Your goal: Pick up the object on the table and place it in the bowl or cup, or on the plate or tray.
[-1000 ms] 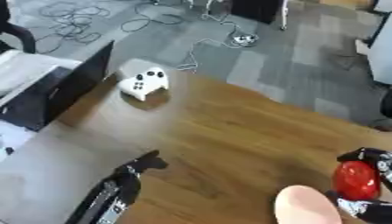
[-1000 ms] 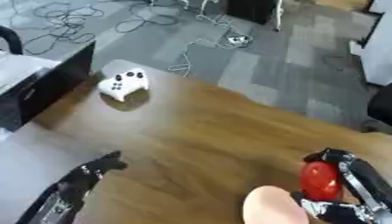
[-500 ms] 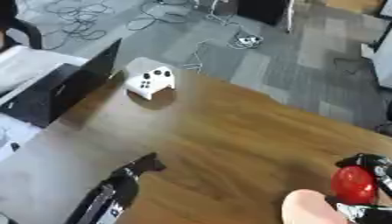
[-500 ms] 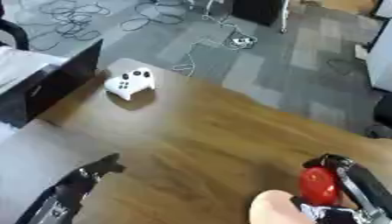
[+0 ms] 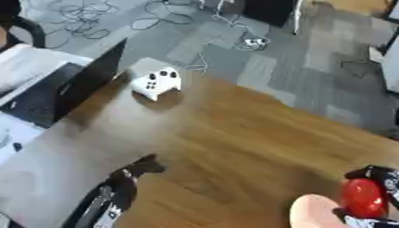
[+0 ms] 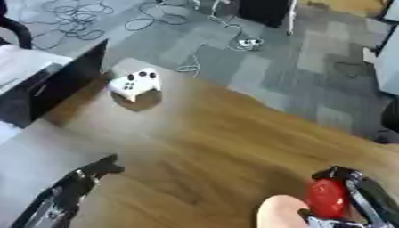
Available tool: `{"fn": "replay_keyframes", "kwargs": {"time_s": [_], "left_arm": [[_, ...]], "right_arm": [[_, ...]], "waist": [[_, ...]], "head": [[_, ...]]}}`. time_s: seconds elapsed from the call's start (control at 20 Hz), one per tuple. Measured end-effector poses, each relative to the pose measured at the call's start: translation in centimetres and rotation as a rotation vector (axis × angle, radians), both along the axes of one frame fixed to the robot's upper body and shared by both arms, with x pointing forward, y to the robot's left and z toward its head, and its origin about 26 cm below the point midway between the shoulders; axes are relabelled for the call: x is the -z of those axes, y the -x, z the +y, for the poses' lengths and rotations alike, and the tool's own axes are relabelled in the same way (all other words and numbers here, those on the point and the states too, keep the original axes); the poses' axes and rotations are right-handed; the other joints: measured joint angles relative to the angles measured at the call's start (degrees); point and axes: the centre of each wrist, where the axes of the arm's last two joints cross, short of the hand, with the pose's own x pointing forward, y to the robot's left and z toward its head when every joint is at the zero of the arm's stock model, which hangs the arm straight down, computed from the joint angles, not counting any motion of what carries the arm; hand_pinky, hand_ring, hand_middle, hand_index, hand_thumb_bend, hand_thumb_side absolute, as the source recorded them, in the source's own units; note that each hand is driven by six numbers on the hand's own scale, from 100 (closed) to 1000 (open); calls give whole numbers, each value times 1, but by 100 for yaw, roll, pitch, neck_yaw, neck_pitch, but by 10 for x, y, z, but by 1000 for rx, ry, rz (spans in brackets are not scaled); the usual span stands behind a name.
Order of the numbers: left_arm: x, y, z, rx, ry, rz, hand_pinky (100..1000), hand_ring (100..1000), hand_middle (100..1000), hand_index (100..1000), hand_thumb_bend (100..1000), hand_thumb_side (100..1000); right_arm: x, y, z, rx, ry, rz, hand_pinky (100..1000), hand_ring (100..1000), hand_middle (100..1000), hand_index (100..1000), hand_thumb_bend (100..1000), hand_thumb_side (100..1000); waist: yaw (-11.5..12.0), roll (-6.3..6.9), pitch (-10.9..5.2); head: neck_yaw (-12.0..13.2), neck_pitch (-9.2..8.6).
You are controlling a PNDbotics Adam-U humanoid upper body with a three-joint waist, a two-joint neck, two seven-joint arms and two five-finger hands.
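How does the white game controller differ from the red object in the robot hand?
The white game controller lies free on the far left of the wooden table; the red object is held in the right robot hand at the near right. The controller is white and two-lobed with dark buttons; the red object is plain, rounded and glossy. Both are small, hand-sized things.
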Motion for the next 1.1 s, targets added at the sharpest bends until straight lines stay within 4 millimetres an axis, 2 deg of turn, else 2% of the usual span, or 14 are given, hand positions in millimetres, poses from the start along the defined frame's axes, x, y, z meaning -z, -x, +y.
{"fn": "replay_keyframes", "kwargs": {"time_s": [0.5, 0.75, 1.1], "left_arm": [[0, 0, 0, 0, 0, -1, 994, 1000, 744, 865, 185, 990], [-3, -1, 0, -2, 4, -10, 991, 1000, 743, 863, 186, 985], [-7, -3, 6, -54, 41, -30, 978, 1000, 737, 858, 188, 970]], "right_arm": [[9, -8, -5, 50, 9, 17, 435, 178, 221, 450, 474, 236], [9, -8, -5, 43, 29, 17, 435, 177, 220, 449, 474, 237], [2, -6, 17, -37, 28, 0, 435, 177, 220, 448, 473, 238]], "waist": [[40, -2, 34], [84, -46, 26], [70, -74, -17]], "head": [[-57, 1], [-57, -24], [-56, -28]]}}
